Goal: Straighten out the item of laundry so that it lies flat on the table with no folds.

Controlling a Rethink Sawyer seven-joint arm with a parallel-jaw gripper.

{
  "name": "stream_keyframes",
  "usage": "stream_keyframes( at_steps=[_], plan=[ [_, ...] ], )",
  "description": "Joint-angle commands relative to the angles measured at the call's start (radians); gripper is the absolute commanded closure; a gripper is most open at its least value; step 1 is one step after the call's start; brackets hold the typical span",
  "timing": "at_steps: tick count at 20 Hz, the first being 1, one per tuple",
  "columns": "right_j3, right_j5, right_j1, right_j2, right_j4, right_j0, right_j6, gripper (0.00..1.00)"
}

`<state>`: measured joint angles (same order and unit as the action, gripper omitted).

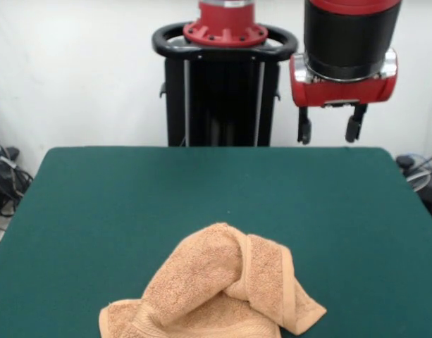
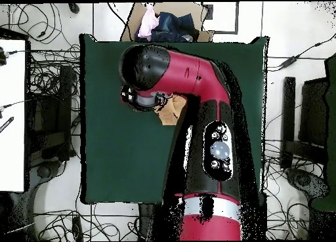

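Observation:
The peach-orange towel [image 1: 223, 289] lies crumpled near the front edge of the green table [image 1: 131, 197]. One side is folded over the middle and its corners are bunched. My gripper [image 1: 328, 135] hangs open and empty, high above the table and to the right of the pedestal, well away from the towel. In the overhead view my red arm [image 2: 197, 75] covers most of the towel [image 2: 172, 112]; only a small peach patch shows beside it on the table [image 2: 105, 154]. No label shows.
The black pedestal [image 1: 223, 91] stands behind the table's far edge. Cables lie on the floor at the left [image 1: 4, 176] and around the table [image 2: 39, 121]. A cardboard box of clothes [image 2: 164, 23] sits beyond the table's top edge.

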<state>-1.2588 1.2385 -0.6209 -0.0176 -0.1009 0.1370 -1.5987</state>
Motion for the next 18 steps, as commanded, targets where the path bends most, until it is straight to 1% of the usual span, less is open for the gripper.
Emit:
stream_keyframes(
  at_steps=[1, 4, 7, 9, 12, 15, 16, 18],
  plan=[
    [-0.065, -0.074, -0.015, 0.048, 0.047, -0.019, -0.212, 0.0],
    [-0.272, -0.245, -0.154, 0.094, 0.026, -0.052, -0.244, 0.0],
    [-0.469, -0.454, -0.3, 0.143, 0.011, -0.094, -0.289, 0.0],
    [-0.579, -0.589, -0.365, 0.17, 0.009, -0.119, -0.323, 0.0],
    [-0.699, -0.774, -0.415, 0.205, 0.018, -0.159, -0.369, 0.0],
    [-0.759, -0.906, -0.419, 0.248, 0.032, -0.207, -0.396, 0.0],
    [-0.771, -0.945, -0.412, 0.252, 0.036, -0.211, -0.389, 0.0],
    [-0.815, -1.036, -0.396, 0.218, 0.025, -0.179, -0.353, 0.0]
  ],
)
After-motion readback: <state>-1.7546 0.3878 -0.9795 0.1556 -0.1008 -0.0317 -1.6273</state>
